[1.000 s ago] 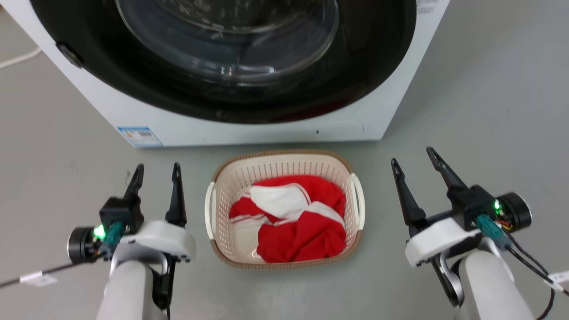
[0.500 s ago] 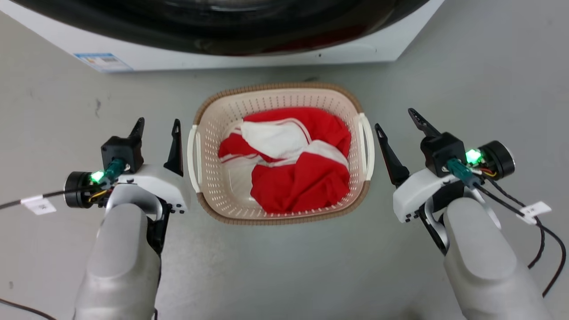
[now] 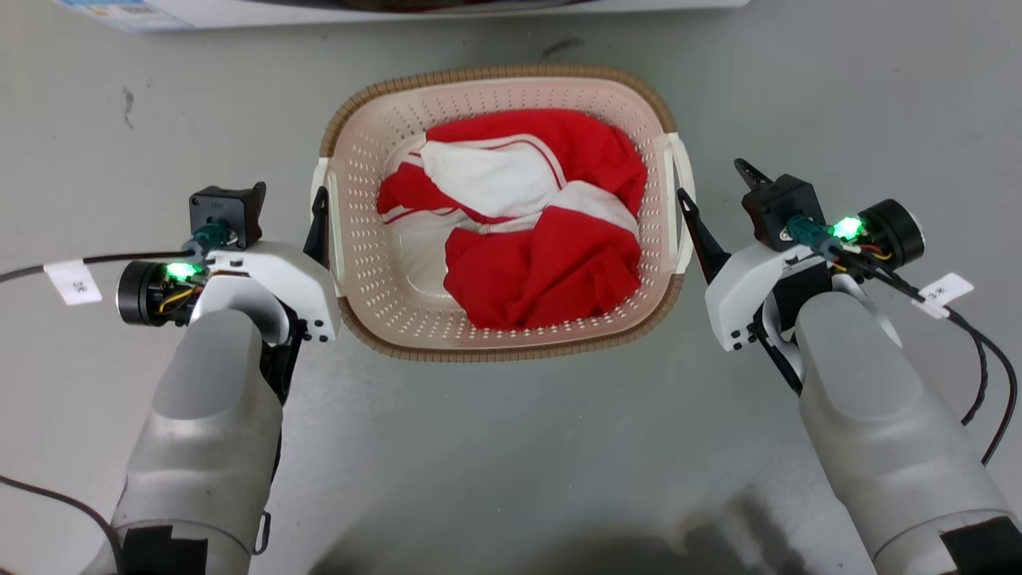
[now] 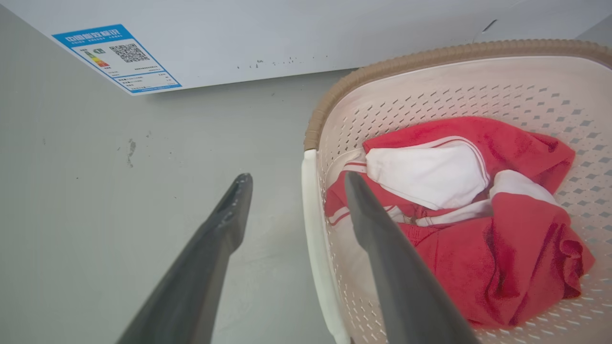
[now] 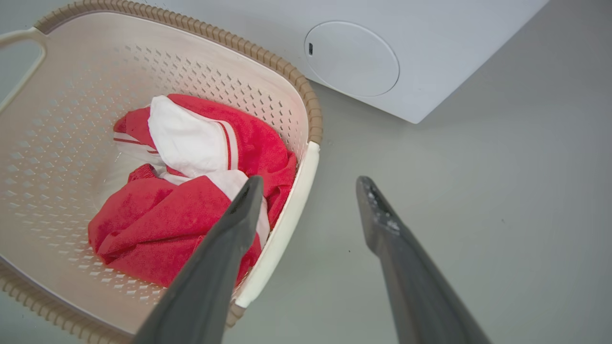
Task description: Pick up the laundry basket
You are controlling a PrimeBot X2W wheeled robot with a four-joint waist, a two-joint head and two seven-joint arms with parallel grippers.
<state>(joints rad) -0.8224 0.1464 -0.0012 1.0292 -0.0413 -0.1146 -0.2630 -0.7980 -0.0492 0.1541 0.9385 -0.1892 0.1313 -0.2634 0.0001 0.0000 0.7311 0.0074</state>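
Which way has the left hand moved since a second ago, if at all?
Yes: the left hand has moved down to the laundry basket, its fingers now straddling the white handle.

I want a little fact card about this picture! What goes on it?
Basket: laundry basket, cream with brown rim, on the grey floor
Inside: red and white clothes
Behind it: white washing machine
Left gripper: jaws open, one finger each side of the left handle
Right gripper: jaws open, one finger each side of the right handle
Gripped yet: no
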